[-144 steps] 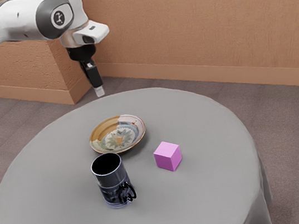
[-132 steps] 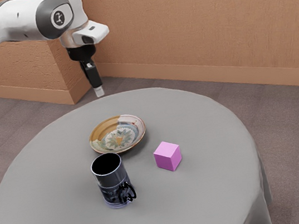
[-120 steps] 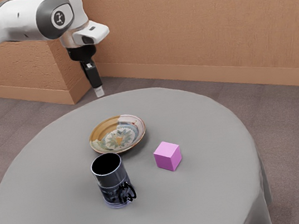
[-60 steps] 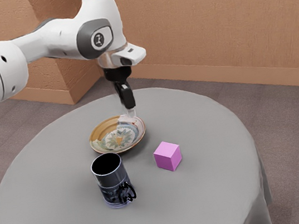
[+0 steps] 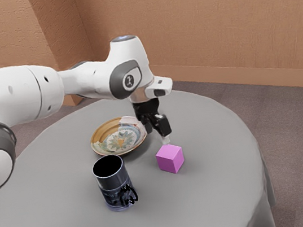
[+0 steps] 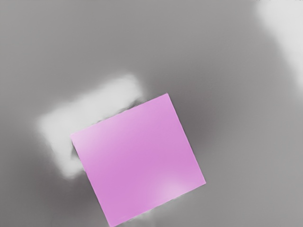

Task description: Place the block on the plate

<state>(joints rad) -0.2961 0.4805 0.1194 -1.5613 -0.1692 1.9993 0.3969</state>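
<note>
Just above the pink block and slightly toward the exterior view's left, my gripper (image 5: pixel 158 137) points down, open, its two dark fingers apart. The block (image 5: pixel 170 158) sits on the grey table; from the wrist view, the block (image 6: pixel 138 160) lies right under my hand, its top face turned at an angle. The patterned plate (image 5: pixel 119 138) is a short way from the block, toward the exterior view's left, and the hand covers a little of its rim. Nothing lies on the visible part of the plate.
A dark mug (image 5: pixel 114 183) with its handle toward the block stands upright on the round table (image 5: pixel 209 196), close to the plate's near side. The arm reaches over the table's far left part in the exterior view. A brown wall rises behind.
My hand has come down and across toward the exterior view's right, from beyond the plate, past its far rim, to just above the block. The block, plate and mug have not moved.
</note>
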